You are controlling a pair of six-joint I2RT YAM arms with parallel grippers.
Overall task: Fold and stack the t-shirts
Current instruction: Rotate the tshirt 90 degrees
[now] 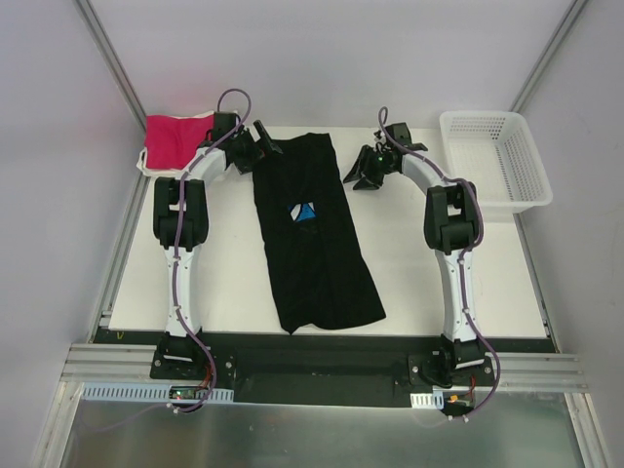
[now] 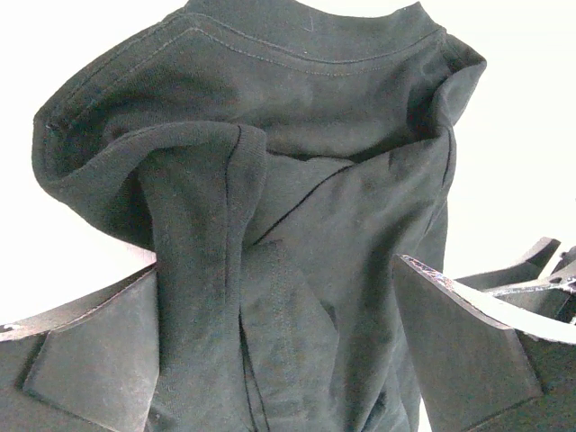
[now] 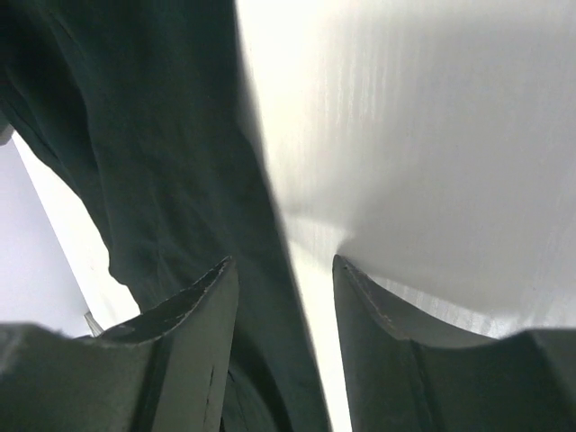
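A long black t-shirt (image 1: 314, 244), folded lengthwise with a blue and white print (image 1: 304, 213) showing, lies down the middle of the table. My left gripper (image 1: 265, 148) is at its far left corner. In the left wrist view that gripper (image 2: 277, 265) stands wide open, with bunched black cloth (image 2: 297, 180) and the collar running between its fingers. My right gripper (image 1: 362, 176) is at the shirt's far right edge. Its jaws (image 3: 283, 261) are partly open over the cloth's edge (image 3: 162, 162) and bare table, pinching nothing. A magenta-pink t-shirt (image 1: 175, 139) lies at the far left corner.
A white plastic mesh basket (image 1: 497, 161) stands at the far right of the table. White tabletop (image 1: 387, 349) shows on both sides of the black shirt. Grey walls and metal rails close in the table's sides.
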